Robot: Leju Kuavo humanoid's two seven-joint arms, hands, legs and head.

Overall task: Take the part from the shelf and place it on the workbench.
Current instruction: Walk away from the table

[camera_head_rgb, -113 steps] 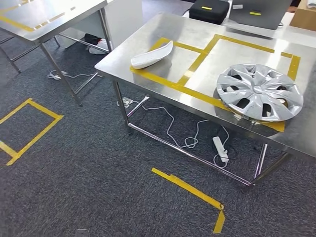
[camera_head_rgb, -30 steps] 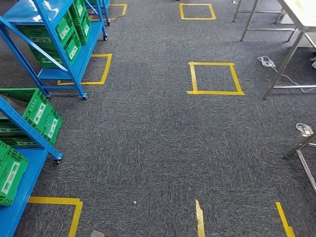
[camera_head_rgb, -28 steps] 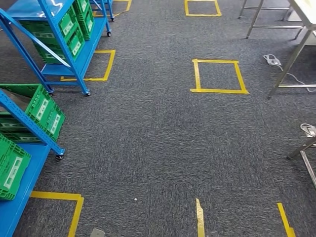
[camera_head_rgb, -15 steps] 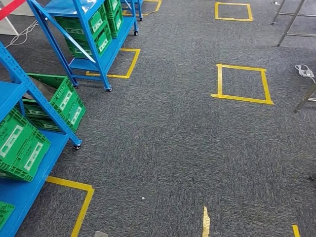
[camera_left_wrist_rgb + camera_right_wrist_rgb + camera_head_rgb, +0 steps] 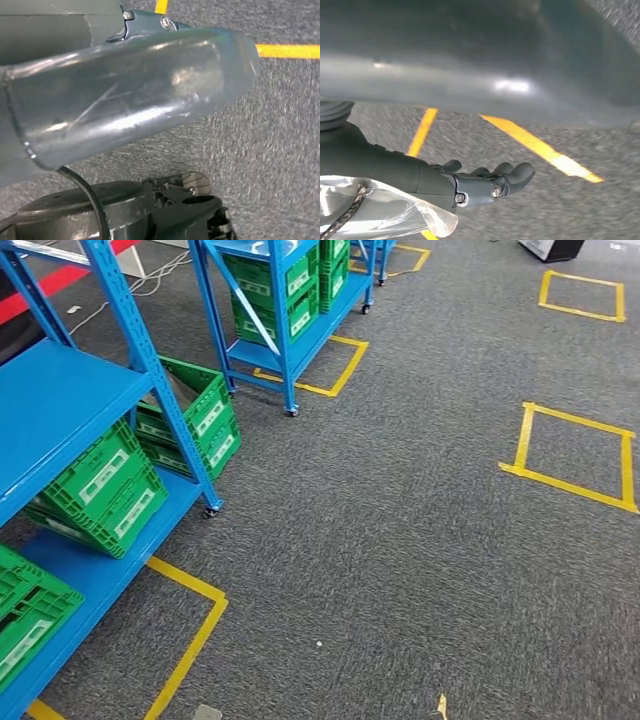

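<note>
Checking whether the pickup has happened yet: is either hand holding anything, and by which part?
The right hand holds nothing, fingers extended over the carpet. The left hand is too hidden to tell.

Robot body, wrist views.
Dark right hand [image 5: 486, 182] with bright screws; left hand [image 5: 188, 30] grey-blue, screwed; glossy silver cover [image 5: 124, 95]; black cable [image 5: 88, 195].

The right hand [image 5: 486, 182] hangs beside the body, fingers extended together and holding nothing. The left hand [image 5: 181, 192] hangs low, its finger pose unclear.
</note>
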